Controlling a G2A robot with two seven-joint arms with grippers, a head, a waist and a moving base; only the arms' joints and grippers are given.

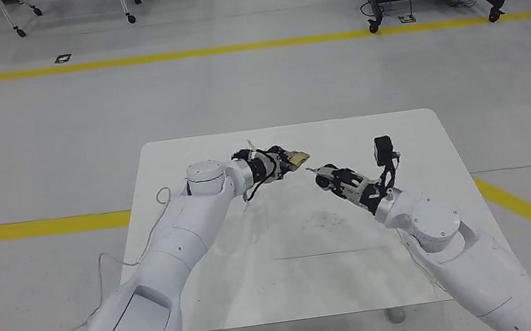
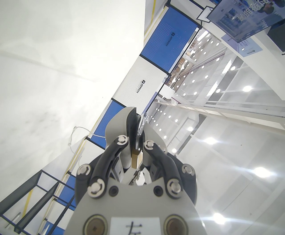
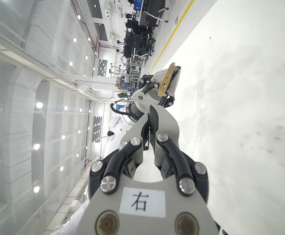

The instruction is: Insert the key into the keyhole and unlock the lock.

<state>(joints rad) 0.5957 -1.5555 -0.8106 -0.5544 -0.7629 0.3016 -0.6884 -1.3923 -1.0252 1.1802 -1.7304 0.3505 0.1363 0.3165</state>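
- Padlock [image 3: 165, 81] clamped between fingers of left gripper [image 2: 138, 124], raised over table [image 1: 259, 267], keyhole end facing right gripper [image 3: 153, 113].
- Right gripper pinched tight on key [image 1: 311, 171]; tip aims along padlock's long axis, just apart.

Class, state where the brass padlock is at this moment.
In the top view the padlock is gripped in the left tool, held above the far middle of the table, a short gap from the tip of the right tool.
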